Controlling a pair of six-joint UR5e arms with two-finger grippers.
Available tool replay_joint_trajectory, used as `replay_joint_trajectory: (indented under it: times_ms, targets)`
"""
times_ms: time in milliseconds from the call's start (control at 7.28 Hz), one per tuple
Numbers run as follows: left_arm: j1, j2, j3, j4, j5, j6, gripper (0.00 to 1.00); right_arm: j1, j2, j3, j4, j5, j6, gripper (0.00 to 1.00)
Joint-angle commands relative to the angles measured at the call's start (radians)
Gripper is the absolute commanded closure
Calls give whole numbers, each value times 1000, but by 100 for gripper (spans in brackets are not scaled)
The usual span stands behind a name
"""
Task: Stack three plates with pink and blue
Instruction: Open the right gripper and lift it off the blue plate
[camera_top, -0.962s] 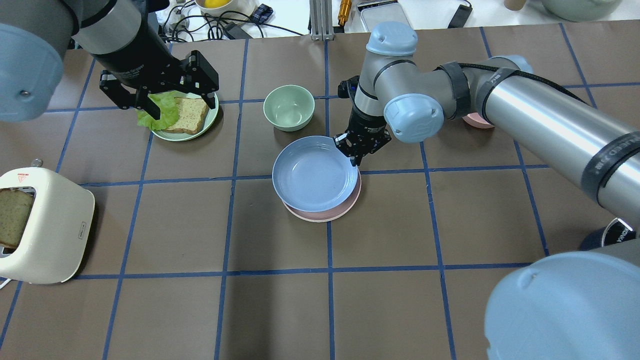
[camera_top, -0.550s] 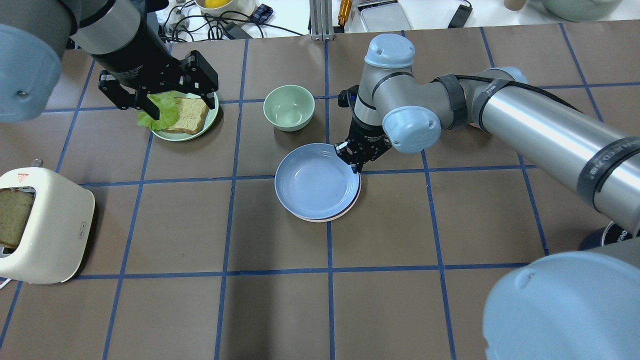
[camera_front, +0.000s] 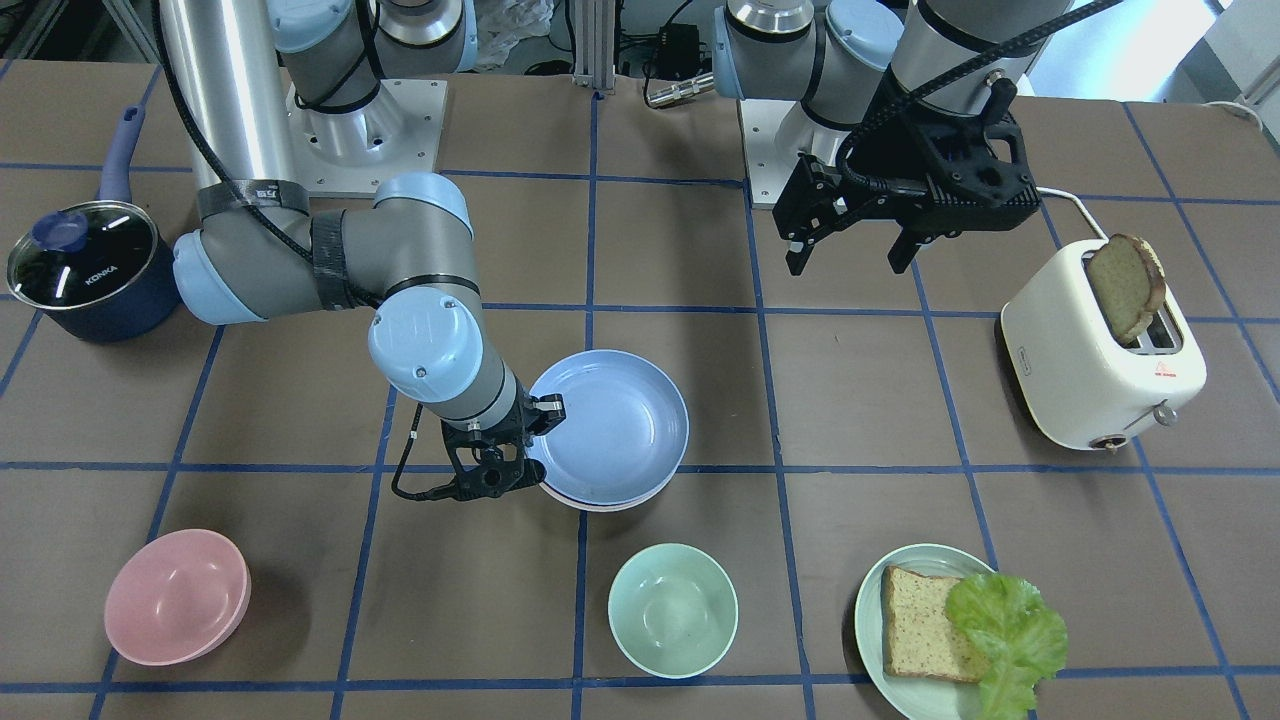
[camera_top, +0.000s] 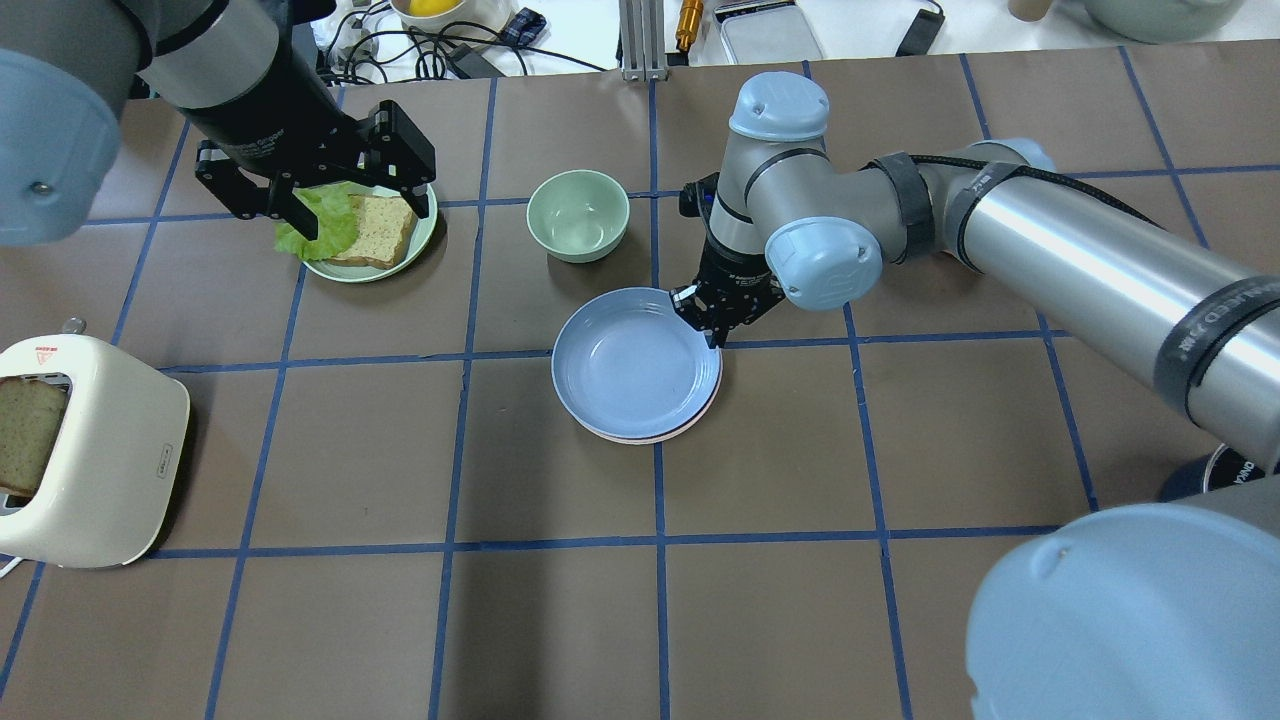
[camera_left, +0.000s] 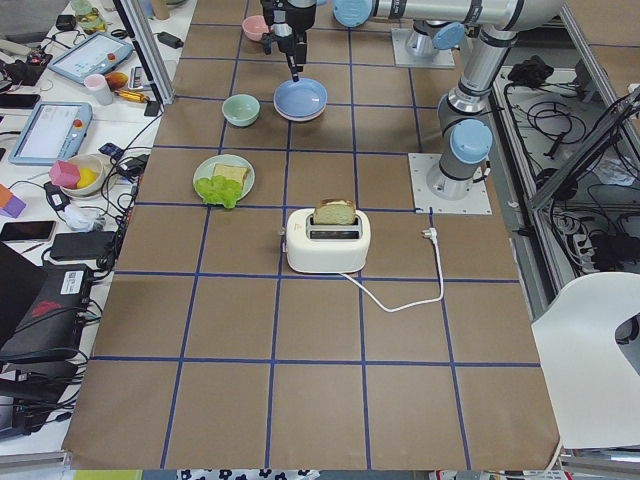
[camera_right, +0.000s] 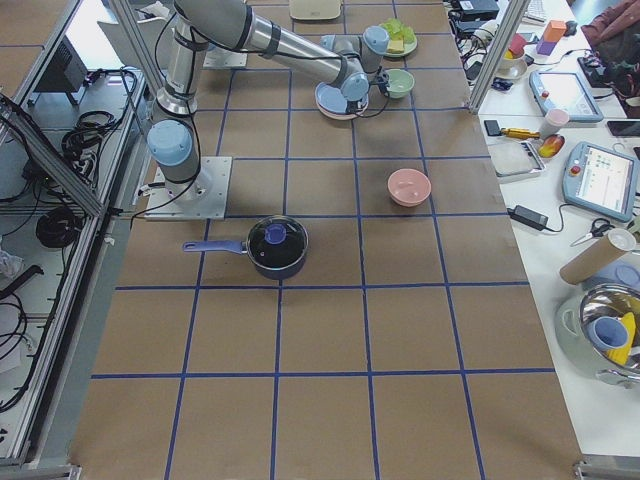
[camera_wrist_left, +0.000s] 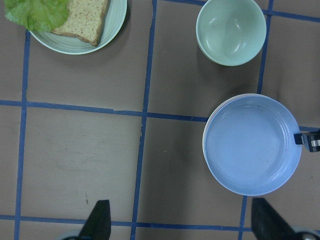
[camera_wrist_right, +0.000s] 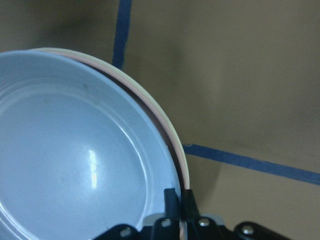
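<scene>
The light blue plate (camera_top: 630, 365) lies nested on the pale pink plate (camera_top: 650, 438) at the table's middle. Only a thin pink rim shows beneath it, with a cream edge under that (camera_wrist_right: 182, 165). My right gripper (camera_top: 712, 335) is shut on the blue plate's far right rim, and the right wrist view (camera_wrist_right: 179, 197) shows its fingers pinching that rim. The stack also shows in the front view (camera_front: 615, 420) and the left wrist view (camera_wrist_left: 252, 145). My left gripper (camera_top: 360, 212) is open and empty, hovering high over bare table.
A mint bowl (camera_top: 578, 215) stands just beyond the stack. The mint plate (camera_top: 425, 230) with bread and lettuce is at the far left. A cream toaster (camera_top: 90, 450) with bread is at the left edge. A pink bowl (camera_front: 177, 595) and a dark blue pot (camera_front: 85, 270) are on the right side.
My right gripper has lowered the blue plate, which was raised and offset, until it sits nested on the pink plate. The left arm has not moved.
</scene>
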Motion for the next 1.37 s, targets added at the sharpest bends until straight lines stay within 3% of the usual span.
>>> replay_joint_trajectory:
  times_ms: [0,137,687,1237]
  targets:
    - [0,3,-5,-7,2,0,0,0,0,-6,-1,0,38,24]
    - [1,4,-7,-7,2,0,0,0,-2,-10,-13,-2,51,17]
    - [4,9,-7,-7,0,2,0,-24,-47,-79,-19,-45,44,13]
    - [3,9,-7,-7,0,0,0,-127,-205,-77,25,-81,11,0]
